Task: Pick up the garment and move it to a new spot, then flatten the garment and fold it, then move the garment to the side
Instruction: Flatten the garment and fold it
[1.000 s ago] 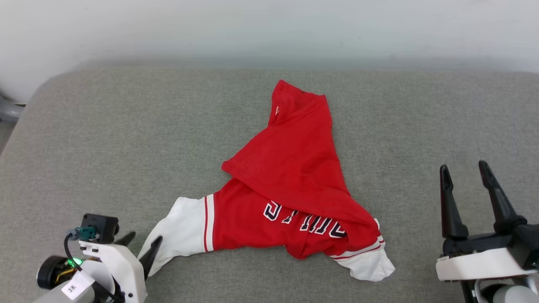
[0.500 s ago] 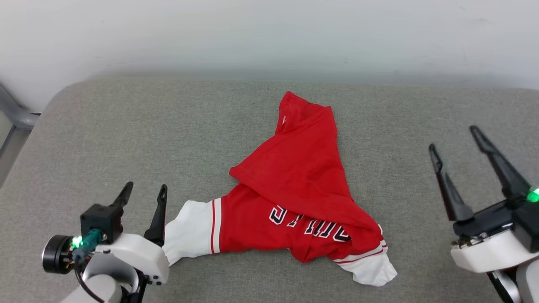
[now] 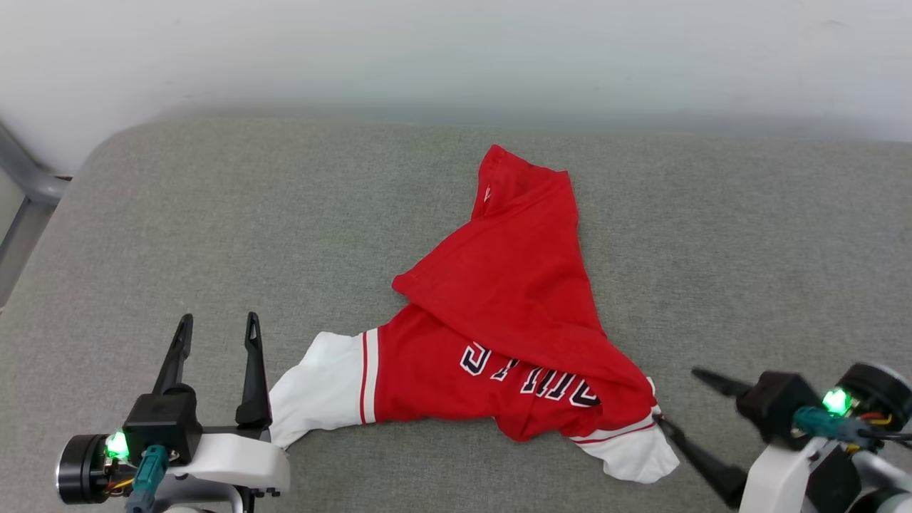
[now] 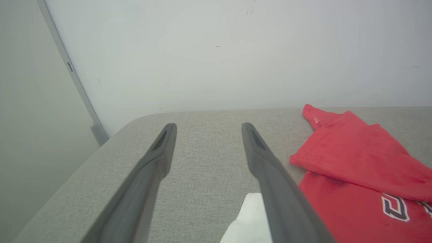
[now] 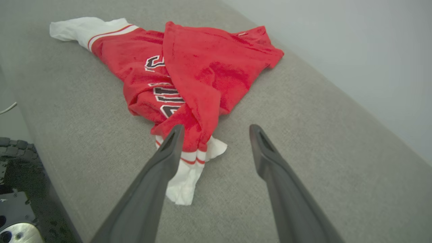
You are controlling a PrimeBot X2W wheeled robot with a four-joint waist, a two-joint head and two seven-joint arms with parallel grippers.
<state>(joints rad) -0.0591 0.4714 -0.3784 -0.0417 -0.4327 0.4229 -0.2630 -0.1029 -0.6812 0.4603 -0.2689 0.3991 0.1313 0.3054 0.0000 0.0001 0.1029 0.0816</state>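
The garment (image 3: 513, 299) is a red T-shirt lying crumpled on the grey cushioned surface (image 3: 214, 214), its hem flipped over the black lettering. One white sleeve (image 3: 320, 388) trails left and the other white sleeve (image 3: 634, 456) trails right. My left gripper (image 3: 218, 320) stands open just left of the left sleeve, fingers pointing away from me and holding nothing. In the left wrist view the left gripper (image 4: 208, 126) has the sleeve (image 4: 251, 216) beside its right finger. My right gripper (image 3: 677, 395) is open and points left at the right sleeve. In the right wrist view the right gripper (image 5: 216, 128) hangs above that sleeve (image 5: 184, 182).
A white wall (image 3: 456, 50) runs behind the cushion's far edge. A grey rail (image 3: 25, 178) stands at the far left corner. The robot's dark base (image 5: 17, 189) shows past the near edge in the right wrist view.
My left gripper has risen and swung to point away from me. My right gripper has dropped and turned left toward the right sleeve. The head camera shifted slightly.
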